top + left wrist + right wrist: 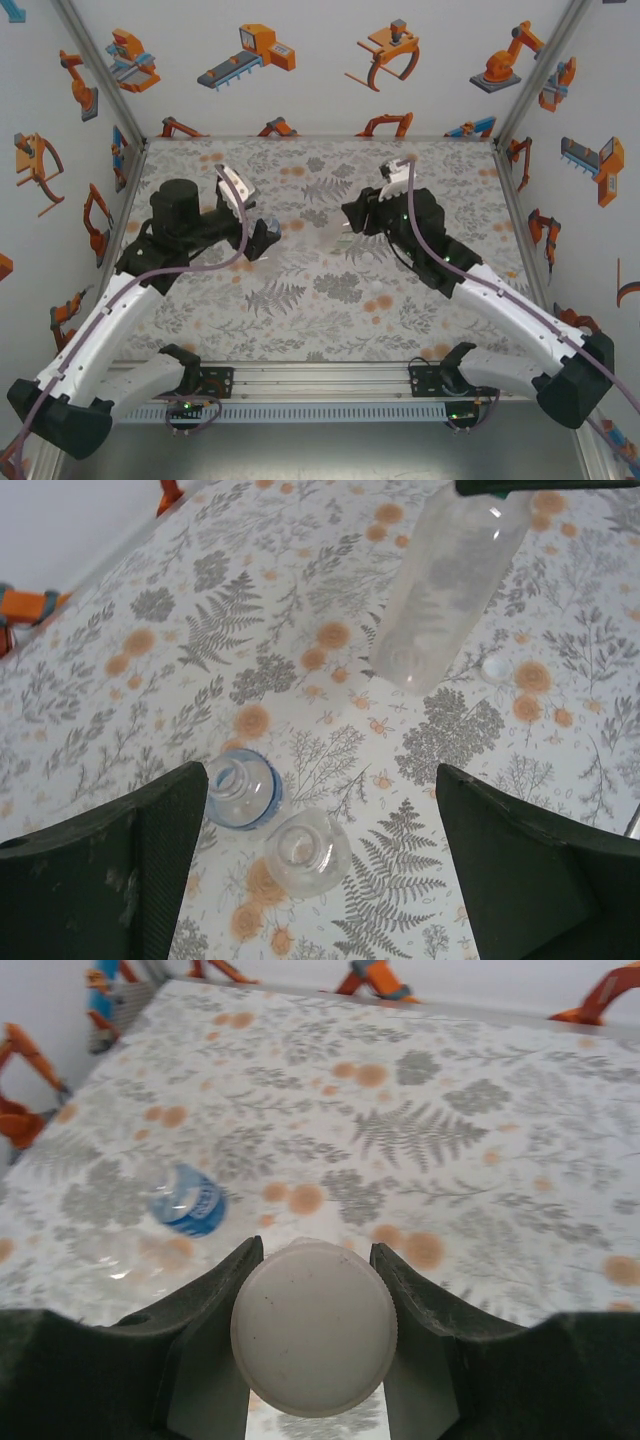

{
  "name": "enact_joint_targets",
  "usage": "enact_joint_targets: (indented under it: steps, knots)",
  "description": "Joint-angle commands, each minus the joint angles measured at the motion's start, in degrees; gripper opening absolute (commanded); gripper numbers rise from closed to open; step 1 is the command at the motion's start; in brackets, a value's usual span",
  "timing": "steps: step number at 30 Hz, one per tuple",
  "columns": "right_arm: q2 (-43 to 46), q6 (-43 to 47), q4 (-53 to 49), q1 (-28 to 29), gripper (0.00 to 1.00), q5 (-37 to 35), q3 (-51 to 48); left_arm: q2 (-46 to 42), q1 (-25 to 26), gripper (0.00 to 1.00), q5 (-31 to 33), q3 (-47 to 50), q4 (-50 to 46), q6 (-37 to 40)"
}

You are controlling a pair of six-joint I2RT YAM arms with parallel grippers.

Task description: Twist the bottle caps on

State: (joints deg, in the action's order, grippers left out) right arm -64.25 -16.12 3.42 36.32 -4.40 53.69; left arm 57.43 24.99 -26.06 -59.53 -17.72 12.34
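Top view first: the left gripper (262, 238) and the right gripper (348, 222) are on the move, nose to nose, near each other over the middle of the floral table (300, 330). That's probably so 1 bottle can be worked on by both arms at once.

Left wrist view: the left fingers (120, 870) are spread wide and nothing is gripped. 2 bottles are stood upright on the table right underneath, seen from above: the blue-label bottle (240, 788) and a clear bottle (305, 852), just beside each other. Both mouths look uncapped, so they're taken to be waiting their turn. A 3rd one, the held bottle (450, 580), is hung tilted in the air at upper right, base pointed down toward the table, top end lost under a dark jaw at the frame edge. 1 loose cap (495, 668) is left flat on the table just past that base.

Right wrist view: a ribbed white cap (313, 1328) is clenched between the right fingers (215, 1310), its flat top turned to the camera. The bottle body is hidden behind it, so how far it's threaded on can't be told. Being gripped by the cap makes sense, since a wrist roll could do the twisting once the body is clamped by the open left gripper. That's a guess, though.
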Motion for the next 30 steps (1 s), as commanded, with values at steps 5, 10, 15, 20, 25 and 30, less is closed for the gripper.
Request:
enact_joint_targets:
  steps: [5,10,15,20,25,30]
  knots:
    - [-11.21,11.85,3.58,-6.03,0.25,2.81,6.80,0.86,-7.42,0.84,-4.44,4.07,5.96,-10.30]
    - [-19.36,13.36,9.62,-8.81,0.25,4.64,9.82,-1.25,-10.19,0.84,-2.56,7.89,9.66,-10.41]
    - [-27.09,14.83,13.50,-10.83,0.25,5.26,13.00,-1.71,-10.59,0.84,-1.17,8.74,9.50,-9.52]
    - [-32.03,16.24,16.00,-12.26,0.28,6.79,14.97,-1.00,-11.36,0.84,-1.77,9.17,10.89,-9.81]
    - [-34.09,16.12,16.65,-13.59,0.33,7.74,15.48,0.16,-12.14,0.84,-2.89,8.99,10.86,-10.14]
    - [-34.87,16.03,15.83,-13.79,0.42,8.27,15.20,0.86,-12.42,0.84,-3.66,8.81,10.88,-10.19]
